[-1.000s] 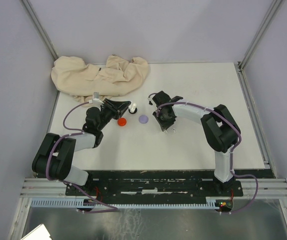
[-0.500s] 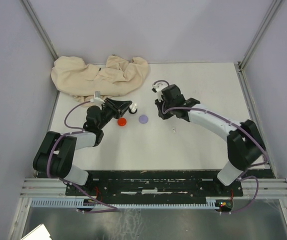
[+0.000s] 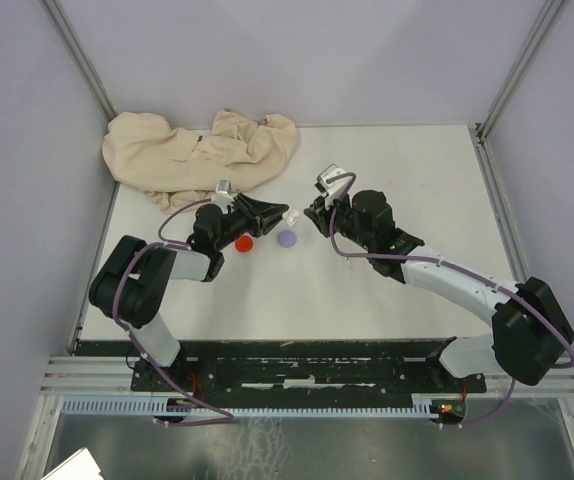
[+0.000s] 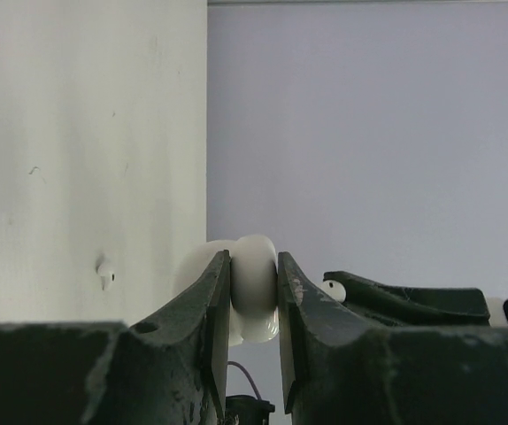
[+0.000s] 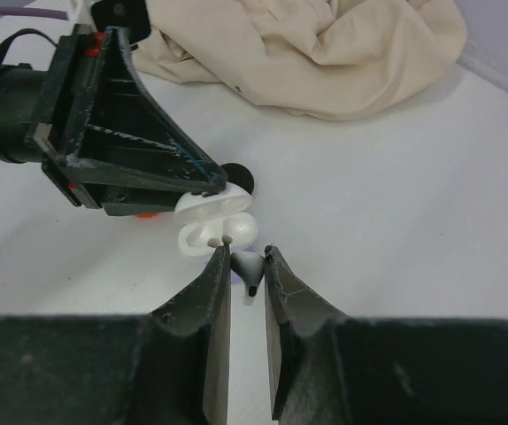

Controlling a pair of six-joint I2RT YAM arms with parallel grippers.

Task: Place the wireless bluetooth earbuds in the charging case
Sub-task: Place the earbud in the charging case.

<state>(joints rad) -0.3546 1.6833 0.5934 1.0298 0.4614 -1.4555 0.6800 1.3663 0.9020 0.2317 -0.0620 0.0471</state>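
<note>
The white charging case [image 5: 214, 226] stands open, its lid up, pinched in my shut left gripper [image 4: 254, 261] a little above the table. In the top view the case [image 3: 289, 216] is at mid-table. My right gripper [image 5: 245, 255] is shut on a white earbud [image 5: 252, 266], bud end up and stem hanging, right in front of the case's opening. The right gripper [image 3: 313, 213] faces the left gripper [image 3: 283, 215], nearly tip to tip. In the left wrist view that held earbud [image 4: 333, 289] shows just right of the case [image 4: 254, 283]. Another white earbud [image 3: 348, 262] lies on the table.
A red disc [image 3: 244, 243] and a pale purple disc [image 3: 287, 238] lie on the table just below the case. A black disc [image 5: 236, 177] sits behind it. A crumpled beige cloth [image 3: 202, 150] fills the back left. The loose earbud [image 4: 106, 274] also shows in the left wrist view.
The right gripper closed on a white earbud at the table, lifted it and swung up and left to the case. The left gripper carried the case a little right.
</note>
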